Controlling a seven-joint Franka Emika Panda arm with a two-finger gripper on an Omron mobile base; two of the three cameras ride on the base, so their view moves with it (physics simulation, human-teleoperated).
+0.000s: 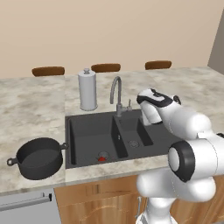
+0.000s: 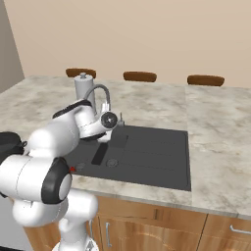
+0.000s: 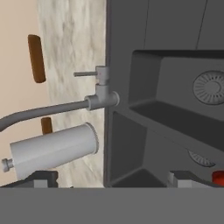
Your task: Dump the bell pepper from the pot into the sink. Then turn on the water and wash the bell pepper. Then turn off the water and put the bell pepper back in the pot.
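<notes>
Marble counter around black sink, red bell pepper beside left drain.

- The sink is set into the counter; all positions below are relative to the sink.
- Bell pepper: in the larger left bowl, at its front, touching the drain.
- Pot: on the counter to the left, just beside the front corner.
- Faucet: behind, at the divider between the two bowls.
- Canister: behind, left of the faucet.
- Gripper: above the right bowl — near the faucet.
</notes>
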